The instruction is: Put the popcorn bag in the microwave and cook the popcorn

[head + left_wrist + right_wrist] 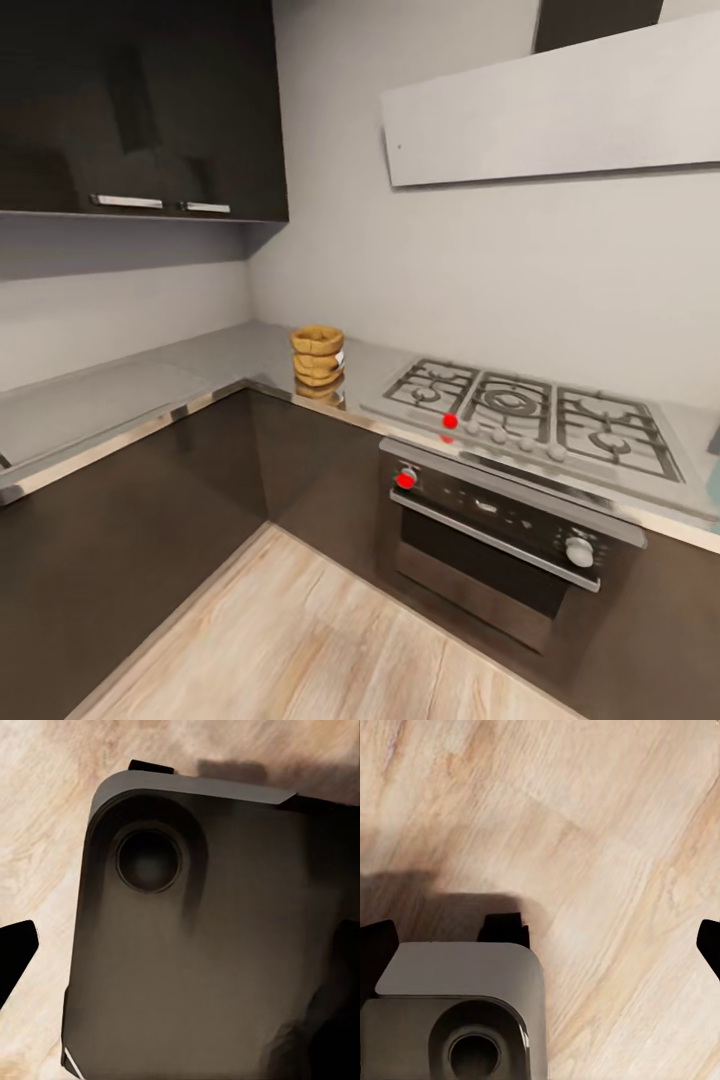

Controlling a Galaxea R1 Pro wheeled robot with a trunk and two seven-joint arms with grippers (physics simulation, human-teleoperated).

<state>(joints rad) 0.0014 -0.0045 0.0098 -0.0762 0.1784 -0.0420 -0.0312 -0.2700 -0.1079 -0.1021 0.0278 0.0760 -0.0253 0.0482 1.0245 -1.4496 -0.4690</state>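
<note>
Right tool [540, 937] wide, left tool's spread unclear; one popcorn bag [318, 356] on countertop [120, 390].

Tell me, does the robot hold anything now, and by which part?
Nothing is held. The popcorn bag stands untouched on the countertop, beside the gas hob.

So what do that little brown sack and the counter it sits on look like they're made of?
The popcorn bag looks like tan paper, matte, with wrinkled horizontal folds and a rolled rim. The countertop looks like smooth light-grey metal or stone; its bright steel-like edge mirrors the bag, though a render leaves this open.
</note>
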